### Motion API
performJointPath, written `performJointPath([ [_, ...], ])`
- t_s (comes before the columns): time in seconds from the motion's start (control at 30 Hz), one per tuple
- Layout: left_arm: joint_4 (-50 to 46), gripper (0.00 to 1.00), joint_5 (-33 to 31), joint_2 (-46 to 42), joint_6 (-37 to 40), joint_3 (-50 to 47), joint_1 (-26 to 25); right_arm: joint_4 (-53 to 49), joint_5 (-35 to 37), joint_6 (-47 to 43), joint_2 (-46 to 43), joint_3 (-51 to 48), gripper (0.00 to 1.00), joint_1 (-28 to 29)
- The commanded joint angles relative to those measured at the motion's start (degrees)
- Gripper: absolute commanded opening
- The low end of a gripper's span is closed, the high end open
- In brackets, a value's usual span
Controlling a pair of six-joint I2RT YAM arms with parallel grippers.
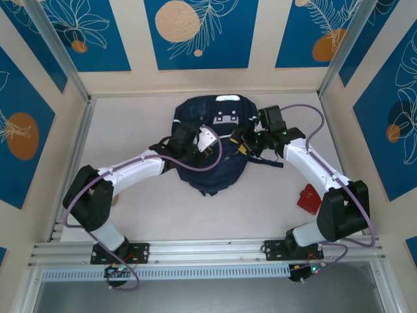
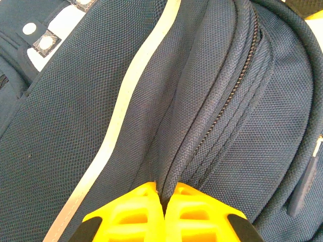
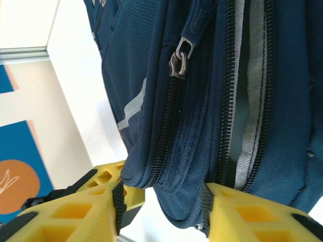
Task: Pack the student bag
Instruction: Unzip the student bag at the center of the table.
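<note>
The left pincer (image 2: pixel 164 204), its fingers cut off by the frame edge, is closed tight on a fold of the student bag (image 1: pixel 212 173) beside a zipper. The bag lies mid-surface (image 1: pixel 163 208), its sides hidden under both arms. The right pincer (image 3: pixel 165 187) is spread wide and is at the bag's zippered edge, gripping nothing.

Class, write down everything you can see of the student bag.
The student bag is a navy woven-fabric backpack with pale reflective stripes, a grey front patch, dark straps and zips, lying on the table. The left gripper, jaws shut, pinches a fold beside a zip; the right gripper is open by a zipped section, holding nothing.
</note>
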Motion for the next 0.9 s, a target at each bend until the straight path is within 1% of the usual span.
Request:
performJointPath([
  [0.0,4.62,0.00,0.31,-3.49,0.89,-0.31,-0.25,-5.26,7.16,-1.74,-1.35,2.47,0.53,1.20],
  [0.1,5.01,0.00,0.63,-3.67,0.64,-0.29,-0.30,-5.50,5.84,-2.10,0.24,2.28,0.58,1.28],
  [0.2,5.27,0.00,0.44,-3.98,0.45,-0.40,-0.25,-4.01,5.36,-1.07,0.39,0.46,0.66,1.30],
  [0.3,5.50,0.00,1.53,-4.21,0.19,-0.68,-0.25,0.65,1.30,-0.89,0.86,-0.87,0.66,0.61],
  [0.43,5.04,0.00,2.72,-4.46,-0.10,-0.84,-0.27,5.28,-4.65,-0.78,3.57,0.12,0.66,0.12],
  [0.53,4.85,0.00,3.60,-5.19,-1.71,-1.34,-0.29,8.74,-9.37,-0.19,6.21,0.83,0.65,-0.02],
  [0.57,4.60,0.02,3.91,-5.63,-2.58,-1.57,-0.25,10.97,-11.35,0.36,6.83,0.33,0.65,0.03],
  [0.6,4.41,0.07,4.16,-6.22,-3.64,-1.88,-0.25,12.98,-12.94,1.04,7.28,0.00,0.64,-0.01],
  [0.7,3.14,0.31,3.87,-8.55,-8.82,-3.08,-0.21,16.81,-15.96,2.50,8.24,-0.65,0.59,0.18],
  [0.77,0.85,0.47,1.89,-10.59,-15.25,-3.54,-0.20,18.56,-16.58,3.25,8.08,-1.19,0.53,0.33],
  [0.8,-0.41,0.51,0.98,-11.48,-18.48,-3.73,-0.18,18.88,-16.77,3.49,7.99,-1.20,0.50,0.38],
  [0.87,-3.66,0.54,0.86,-13.36,-25.00,-4.47,-0.16,19.33,-16.98,3.98,7.77,-1.28,0.45,0.49],
])
